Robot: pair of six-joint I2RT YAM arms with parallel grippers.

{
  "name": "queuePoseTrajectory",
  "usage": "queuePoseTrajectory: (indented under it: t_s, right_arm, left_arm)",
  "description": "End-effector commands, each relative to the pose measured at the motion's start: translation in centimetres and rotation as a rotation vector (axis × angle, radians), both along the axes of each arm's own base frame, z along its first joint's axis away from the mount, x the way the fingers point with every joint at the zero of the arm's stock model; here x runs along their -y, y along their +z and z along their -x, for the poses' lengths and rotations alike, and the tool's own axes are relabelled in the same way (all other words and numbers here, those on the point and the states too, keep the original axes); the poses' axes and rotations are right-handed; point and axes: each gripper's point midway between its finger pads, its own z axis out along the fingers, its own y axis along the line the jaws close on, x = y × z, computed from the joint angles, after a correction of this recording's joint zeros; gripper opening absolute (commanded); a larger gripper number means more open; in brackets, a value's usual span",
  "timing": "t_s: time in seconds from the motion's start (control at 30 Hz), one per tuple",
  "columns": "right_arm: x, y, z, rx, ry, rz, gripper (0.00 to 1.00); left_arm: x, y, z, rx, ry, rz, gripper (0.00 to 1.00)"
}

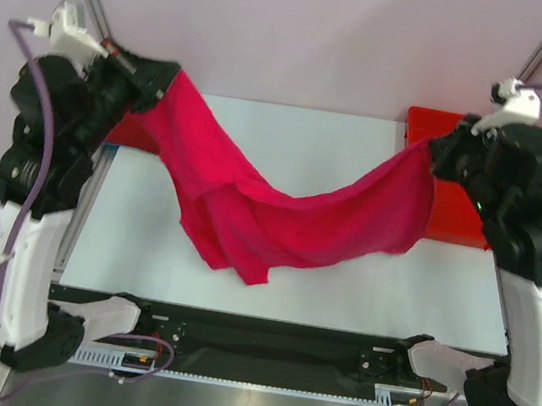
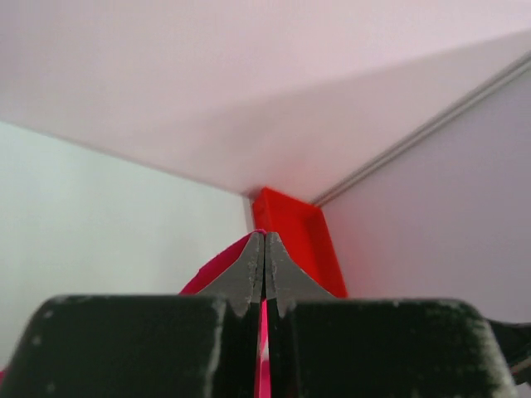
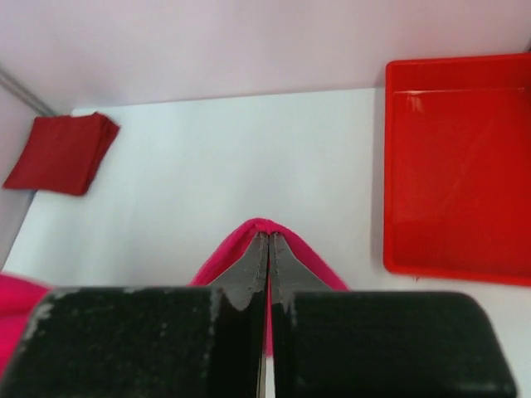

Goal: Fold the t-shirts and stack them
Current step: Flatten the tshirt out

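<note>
The magenta-pink t-shirt [image 1: 279,214] hangs in a sagging arc above the white table [image 1: 124,243], held up at both ends. My left gripper [image 1: 164,79] is shut on its left end; pink cloth [image 2: 217,267] shows between and beside the closed fingers. My right gripper [image 1: 430,150] is shut on its right end; pink cloth [image 3: 264,224] wraps over the closed fingertips. The crimson t-shirt [image 3: 62,153] lies folded at the table's far left; in the top view only its edge [image 1: 134,133] shows behind the pink shirt.
A rigid red plastic tray [image 1: 453,203] sits at the table's far right, partly behind my right arm; it looks empty in the right wrist view [image 3: 460,166]. It also shows in the left wrist view [image 2: 299,236]. A pale wall stands behind the table.
</note>
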Motion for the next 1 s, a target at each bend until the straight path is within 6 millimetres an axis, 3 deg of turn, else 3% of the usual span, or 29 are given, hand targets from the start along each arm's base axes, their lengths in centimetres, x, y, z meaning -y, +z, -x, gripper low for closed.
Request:
queuePoseTrajectory:
  t_s: [0.0,0.03,0.07,0.1,0.13,0.17,0.2,0.23,0.27,0.3,0.33,0.37,0.43,0.53,0.63,0.67,0.73,0.77,0.8,0.83,0.87,0.9,0.93,0.97]
  right_arm:
    - [-1.0,0.6,-7.6,0.054,0.006,-0.009,0.0]
    - [-0.8,0.6,-8.6,0.06,0.004,-0.021,0.0]
    - [-0.4,1.4,-10.0,0.093,-0.005,-0.042,0.0]
    - [-0.6,1.1,-11.1,0.088,0.015,-0.051,0.0]
    - [0.5,0.9,-13.2,0.084,-0.02,-0.053,0.0]
    - [0.8,1.3,-14.3,0.09,-0.027,-0.062,0.0]
    - [0.8,1.6,-15.2,0.094,-0.023,-0.085,0.0]
    - [1.2,4.1,-15.5,0.152,-0.017,-0.106,0.0]
    - [0.8,3.3,-17.7,0.129,-0.004,-0.115,0.0]
    - [0.6,3.8,-18.3,0.138,-0.002,-0.126,0.0]
    - [0.5,6.8,-18.1,0.21,0.009,-0.142,0.0]
    - [0.0,5.9,-19.5,0.182,0.022,-0.146,0.0]
    - [-0.3,7.5,-19.5,0.223,0.04,-0.163,0.0]
    - [-0.3,7.7,-18.8,0.226,0.044,-0.17,0.0]
    - [-0.4,5.2,-17.7,0.149,0.047,-0.182,0.0]
    - [-0.6,2.3,-17.9,0.073,0.052,-0.177,0.0]
    - [-0.6,1.0,-15.7,0.042,0.049,-0.169,0.0]
    - [-0.5,-0.2,-15.0,0.008,0.045,-0.164,0.0]
    - [-0.8,-2.9,-13.3,-0.057,0.051,-0.152,0.0]
    - [-0.9,-4.6,-12.5,-0.094,0.048,-0.141,0.0]
    - [-0.9,-6.7,-11.5,-0.142,0.05,-0.13,0.0]
    - [-1.0,-11.3,-10.6,-0.253,0.052,-0.115,0.0]
    - [-1.2,-13.1,-8.9,-0.299,0.063,-0.111,0.0]
    - [-1.4,-15.6,-7.7,-0.374,0.075,-0.107,0.0]
  left_arm:
    - [0.4,3.1,-6.5,0.091,0.038,0.01,0.0]
    - [-0.3,3.7,-7.7,0.107,0.06,0.002,0.0]
    - [-0.3,6.4,-7.8,0.186,0.046,0.016,0.0]
    - [-0.3,5.7,-10.8,0.169,0.051,0.016,0.0]
    - [-1.2,6.5,-11.9,0.188,0.064,0.045,0.0]
    - [-1.5,9.5,-12.1,0.274,0.062,0.075,0.0]
    - [-1.2,8.8,-14.7,0.26,0.046,0.088,0.0]
    - [-1.5,9.3,-15.9,0.271,0.038,0.13,0.0]
    - [-1.6,12.9,-14.9,0.38,0.016,0.159,0.0]
    - [-1.3,13.7,-15.2,0.407,-0.011,0.177,0.0]
    - [-1.3,13.0,-17.3,0.389,-0.02,0.218,0.0]
    - [-1.3,15.2,-16.4,0.466,-0.047,0.24,0.0]
    - [-1.5,16.2,-15.9,0.495,-0.066,0.277,0.0]
    - [-1.9,15.7,-15.4,0.486,-0.054,0.23,0.0]
    - [-2.0,12.7,-14.4,0.37,-0.036,0.168,0.0]
    - [-2.0,10.8,-14.1,0.312,-0.032,0.153,0.0]
    - [-1.6,7.7,-13.3,0.237,-0.046,0.122,0.0]
    - [-1.4,1.9,-14.8,0.102,-0.039,0.113,0.0]
    - [-1.5,2.2,-11.7,0.125,-0.039,0.096,0.0]
    - [-1.4,0.1,-11.0,0.087,-0.04,0.082,0.0]
    - [-1.8,-5.6,-11.2,-0.033,-0.016,0.067,0.0]
    - [-2.1,-6.6,-8.8,-0.041,-0.006,0.049,0.0]
    - [-2.4,-9.5,-7.8,-0.112,0.005,0.032,0.0]
    - [-2.6,-15.0,-7.3,-0.233,0.012,0.011,0.0]
